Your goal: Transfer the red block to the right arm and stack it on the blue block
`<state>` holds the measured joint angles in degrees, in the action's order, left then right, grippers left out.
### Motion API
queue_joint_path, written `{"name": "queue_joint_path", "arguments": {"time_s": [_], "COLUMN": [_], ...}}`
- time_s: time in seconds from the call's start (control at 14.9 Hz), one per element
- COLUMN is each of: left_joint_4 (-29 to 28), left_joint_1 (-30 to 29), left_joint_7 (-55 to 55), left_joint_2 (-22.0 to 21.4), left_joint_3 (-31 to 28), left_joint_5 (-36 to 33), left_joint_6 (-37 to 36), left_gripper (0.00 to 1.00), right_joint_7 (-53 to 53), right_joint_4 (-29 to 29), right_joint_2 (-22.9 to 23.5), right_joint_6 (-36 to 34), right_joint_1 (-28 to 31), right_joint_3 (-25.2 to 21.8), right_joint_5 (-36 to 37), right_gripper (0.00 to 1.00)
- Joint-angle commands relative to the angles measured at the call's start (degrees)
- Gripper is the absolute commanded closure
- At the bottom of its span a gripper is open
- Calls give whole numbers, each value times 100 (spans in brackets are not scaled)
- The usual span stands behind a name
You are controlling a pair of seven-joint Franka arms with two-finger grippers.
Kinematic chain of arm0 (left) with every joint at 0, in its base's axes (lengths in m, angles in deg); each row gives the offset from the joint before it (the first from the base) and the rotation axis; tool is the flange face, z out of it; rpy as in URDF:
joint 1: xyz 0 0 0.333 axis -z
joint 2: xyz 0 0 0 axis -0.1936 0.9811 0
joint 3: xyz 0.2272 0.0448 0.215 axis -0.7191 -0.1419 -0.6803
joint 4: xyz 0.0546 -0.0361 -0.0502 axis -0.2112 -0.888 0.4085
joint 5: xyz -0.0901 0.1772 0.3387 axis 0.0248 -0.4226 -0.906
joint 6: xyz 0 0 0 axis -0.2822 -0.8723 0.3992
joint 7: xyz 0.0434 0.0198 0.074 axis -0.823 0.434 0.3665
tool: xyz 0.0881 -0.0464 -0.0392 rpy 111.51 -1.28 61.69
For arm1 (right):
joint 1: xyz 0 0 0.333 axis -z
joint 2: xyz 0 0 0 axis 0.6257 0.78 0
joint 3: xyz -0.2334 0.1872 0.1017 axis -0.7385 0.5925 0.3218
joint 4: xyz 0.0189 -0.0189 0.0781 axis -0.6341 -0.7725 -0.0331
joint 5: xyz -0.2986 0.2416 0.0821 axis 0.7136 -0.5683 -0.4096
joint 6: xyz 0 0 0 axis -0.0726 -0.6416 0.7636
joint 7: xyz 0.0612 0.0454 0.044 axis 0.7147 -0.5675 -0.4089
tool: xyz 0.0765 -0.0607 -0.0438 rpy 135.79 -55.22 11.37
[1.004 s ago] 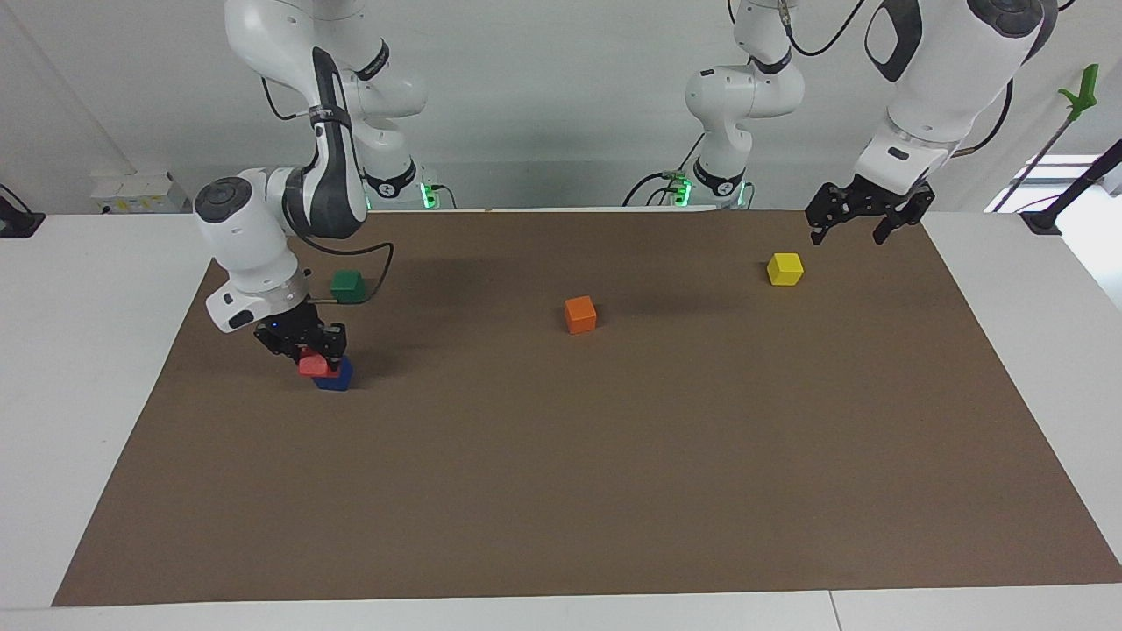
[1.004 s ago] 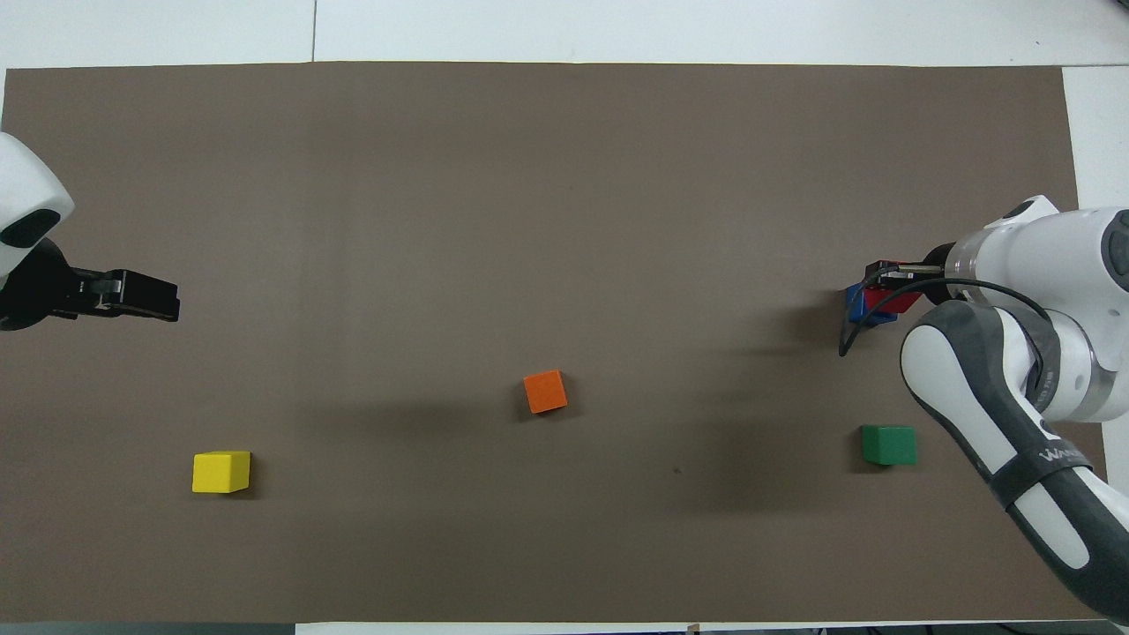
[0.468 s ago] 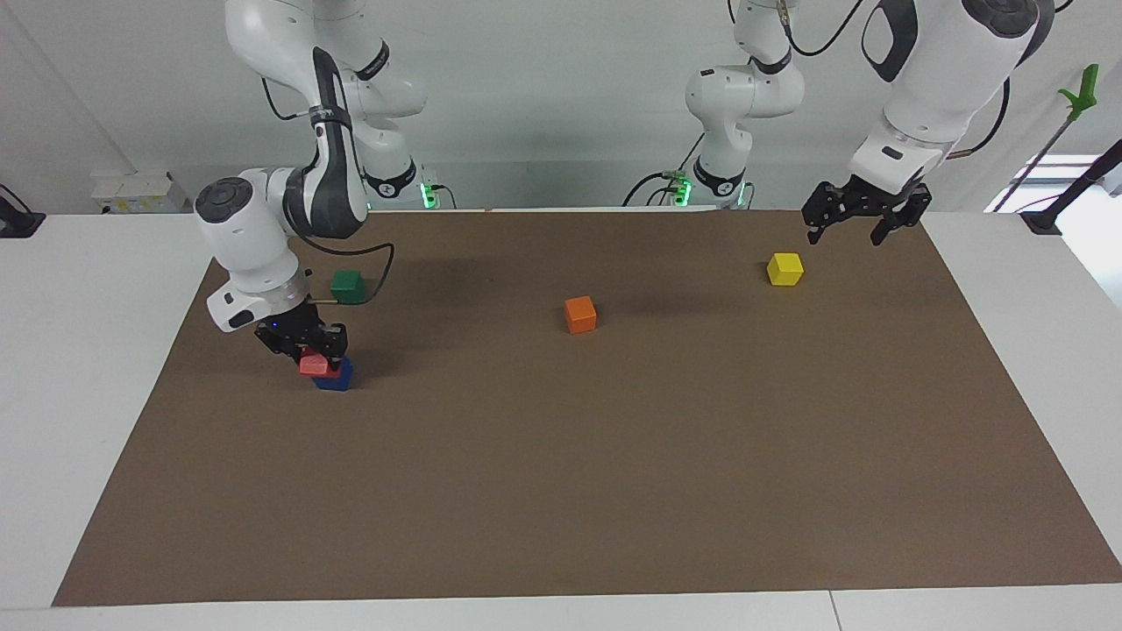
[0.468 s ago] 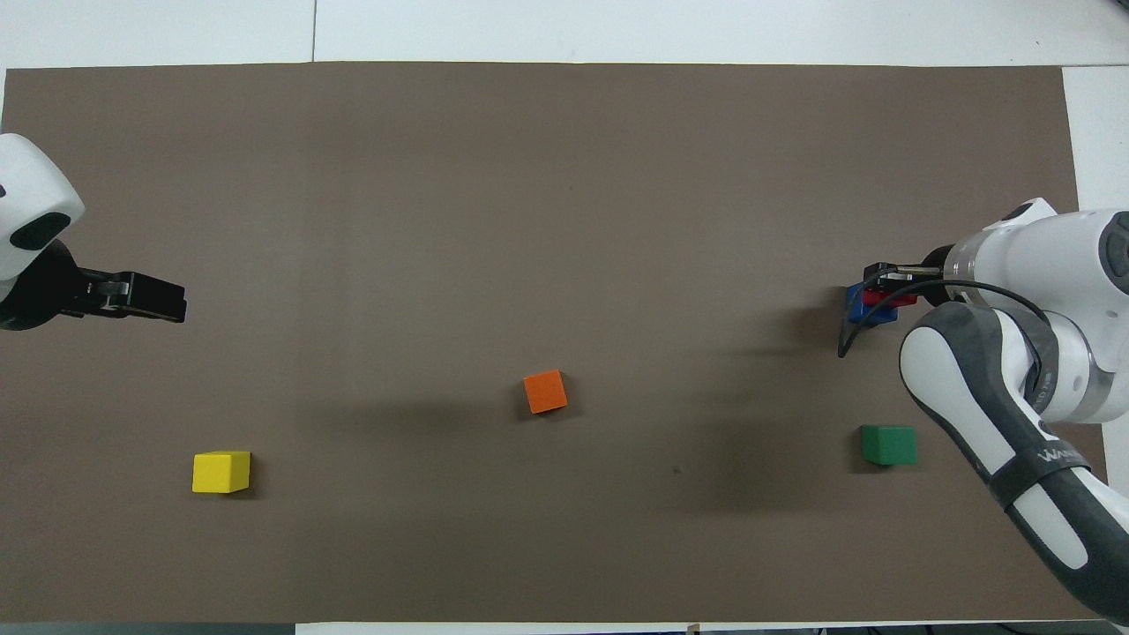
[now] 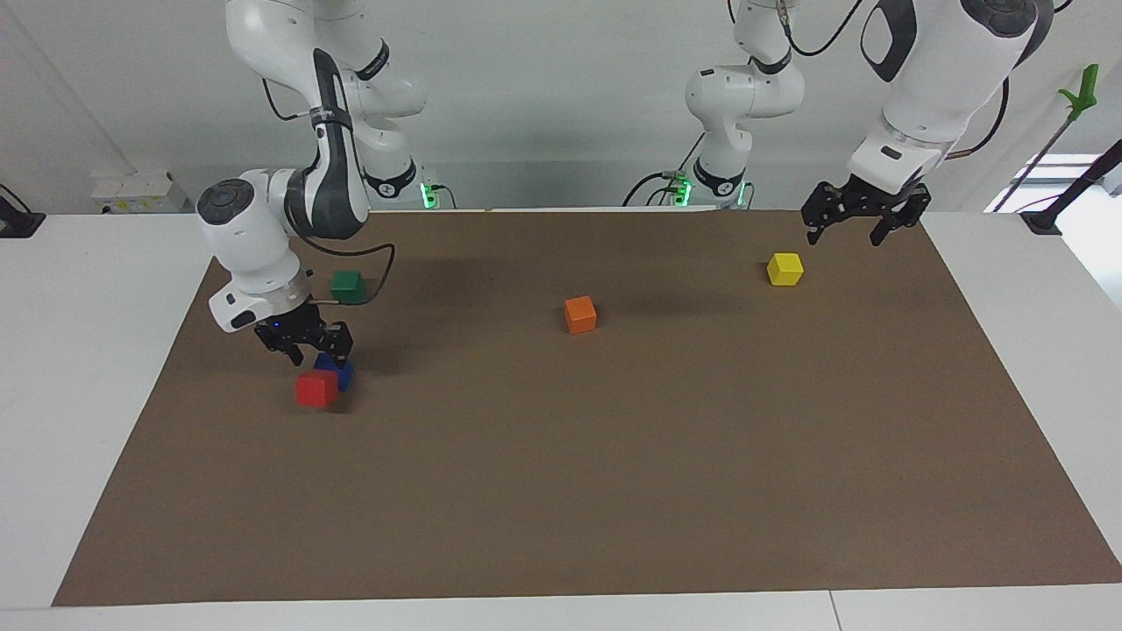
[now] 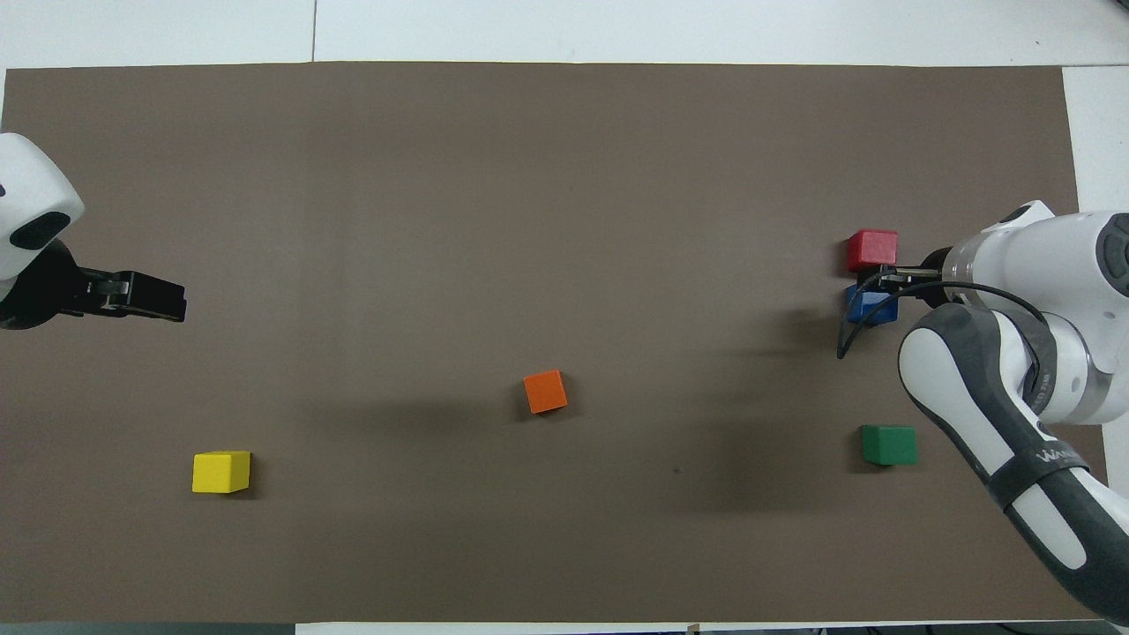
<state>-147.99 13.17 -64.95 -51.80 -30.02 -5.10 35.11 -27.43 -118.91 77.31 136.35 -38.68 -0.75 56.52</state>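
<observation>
The red block (image 5: 316, 388) (image 6: 872, 250) lies on the brown mat (image 5: 614, 456), close beside the blue block (image 5: 342, 372) (image 6: 871, 307) and farther from the robots than it. It is not on top of the blue block. My right gripper (image 5: 320, 354) (image 6: 873, 280) hangs low over the blue block, open and holding nothing, and hides part of that block in the facing view. My left gripper (image 5: 846, 237) (image 6: 168, 304) is open and empty, raised over the mat at the left arm's end, near the yellow cube.
A green cube (image 5: 347, 285) (image 6: 888, 444) sits nearer to the robots than the blue block. An orange cube (image 5: 579, 314) (image 6: 545, 391) is mid-mat. A yellow cube (image 5: 784, 268) (image 6: 220, 471) lies toward the left arm's end. A black cable loops by the right wrist.
The right gripper opened and let go of the red block, which came off the blue block onto the mat beside it. The left arm barely moved.
</observation>
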Motion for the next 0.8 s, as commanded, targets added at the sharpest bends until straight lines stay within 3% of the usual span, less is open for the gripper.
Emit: {"name": "queue_joint_path", "arguments": {"time_s": [0.0, 0.4, 0.54, 0.74], "left_joint_4": [47, 29, 11, 3], "left_joint_1": [81, 90, 90, 81], "left_joint_7": [-29, -38, -12, 50], "left_joint_2": [-70, -176, -176, -184], "left_joint_3": [-69, -51, -34, -42], "left_joint_5": [-60, -60, 53, 221], "left_joint_6": [46, 37, 90, 143], "left_gripper": [0, 0, 0, 0], "right_joint_7": [122, 113, 104, 78], "right_joint_4": [-153, -144, 22, 478], "right_joint_2": [-125, -116, -116, -142], "right_joint_6": [147, 138, -63, -738], "right_joint_1": [20, 12, 3, 3], "right_joint_3": [38, 38, 38, 38], "right_joint_5": [-24, -24, -24, -24], "right_gripper": [19, 17, 0, 0]}}
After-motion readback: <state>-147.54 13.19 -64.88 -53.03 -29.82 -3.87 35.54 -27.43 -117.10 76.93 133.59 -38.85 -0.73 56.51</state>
